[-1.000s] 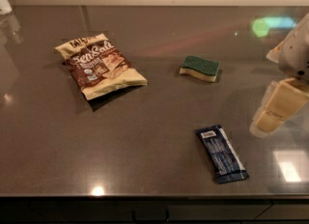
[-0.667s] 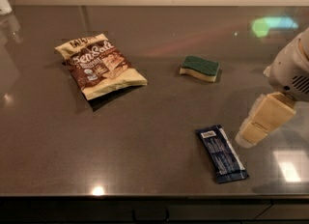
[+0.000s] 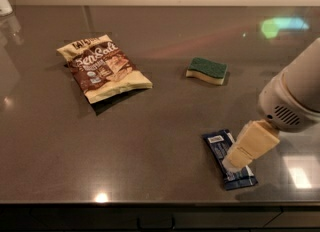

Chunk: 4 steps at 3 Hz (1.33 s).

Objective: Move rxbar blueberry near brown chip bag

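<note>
The rxbar blueberry [image 3: 223, 151], a slim dark navy wrapper with a small white label at its far end, lies flat on the dark countertop at the front right. My gripper [image 3: 236, 162] comes in from the right on a white arm and hangs right over the bar's near half, covering part of it. The brown chip bag [image 3: 103, 67], brown in the middle with cream-yellow ends, lies flat at the back left, far from the bar.
A green-topped yellow sponge [image 3: 207, 70] lies at the back, right of the middle. A white container [image 3: 4, 3] stands at the far left back corner. The counter's front edge [image 3: 150, 203] runs close below the bar.
My gripper has moved left and down from the right edge until it is over the bar. The bar, bag and sponge have not moved.
</note>
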Each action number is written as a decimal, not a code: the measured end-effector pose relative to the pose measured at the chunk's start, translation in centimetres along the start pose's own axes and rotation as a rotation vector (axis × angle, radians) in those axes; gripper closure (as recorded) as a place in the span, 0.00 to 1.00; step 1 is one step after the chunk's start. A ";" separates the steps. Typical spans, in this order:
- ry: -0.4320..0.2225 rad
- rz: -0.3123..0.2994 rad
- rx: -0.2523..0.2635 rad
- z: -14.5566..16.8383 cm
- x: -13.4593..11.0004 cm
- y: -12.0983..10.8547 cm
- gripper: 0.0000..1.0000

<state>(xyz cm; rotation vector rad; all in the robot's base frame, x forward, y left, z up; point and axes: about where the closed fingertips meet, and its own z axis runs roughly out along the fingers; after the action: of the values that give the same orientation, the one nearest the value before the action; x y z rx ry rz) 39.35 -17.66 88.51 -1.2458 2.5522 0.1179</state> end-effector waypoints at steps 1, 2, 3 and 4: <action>0.038 0.031 0.006 2.0 0.5 0.7 0.00; 0.061 0.060 -0.001 3.5 1.0 1.1 0.00; 0.074 0.077 -0.006 4.6 1.1 1.5 0.00; 0.092 0.093 -0.014 5.7 1.3 1.9 0.00</action>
<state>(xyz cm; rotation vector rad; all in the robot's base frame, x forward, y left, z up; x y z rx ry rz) 38.41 -16.35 82.61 -1.1635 2.6930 0.1013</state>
